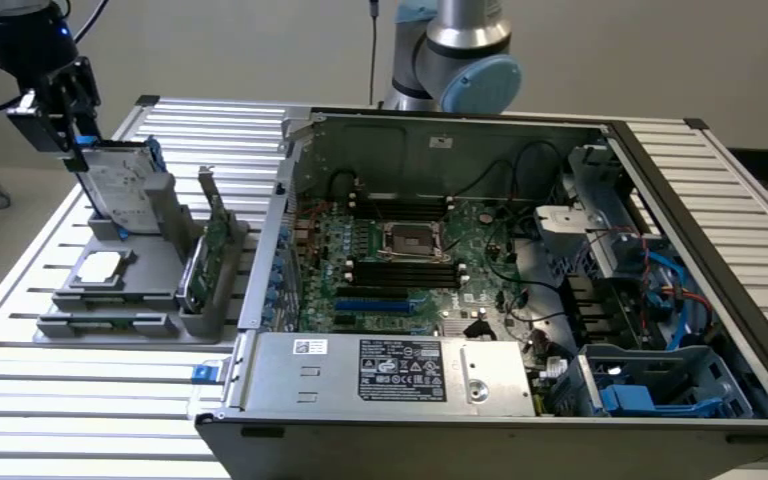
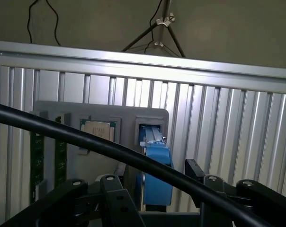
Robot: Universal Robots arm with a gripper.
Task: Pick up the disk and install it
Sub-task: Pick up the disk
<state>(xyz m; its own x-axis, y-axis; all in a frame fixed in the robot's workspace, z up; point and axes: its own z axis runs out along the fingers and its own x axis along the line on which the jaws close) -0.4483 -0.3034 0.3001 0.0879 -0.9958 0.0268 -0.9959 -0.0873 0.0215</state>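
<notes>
Right now my claw [image 1: 64, 125] hangs with its jaws spread as wide as they go, and it has hold of nothing. Just beneath it stands the disk [image 1: 120, 188], upright on edge in its slot of the grey holder [image 1: 144, 290], with its silver face and white label showing and the blue carrier framing it. In the wrist view the blue carrier sits between the two jaw linkages, close under the claw, though I judge there is no contact yet. A black cable [image 2: 86, 139] crosses in front of that camera.

A little farther from the claw, flat in the same holder, lies the small silver chip [image 1: 101, 265]. Beyond that the green circuit card [image 1: 211, 250] stands on edge. Farthest from the claw is the open computer case [image 1: 491, 400] on the slatted worktop [image 1: 77, 400], with a blue drive bay [image 1: 664, 390] at its most distant corner.

By my reading the job is at its very start. The disk sits in its slot, not yet gripped or lifted, and nothing has gone into the case.
</notes>
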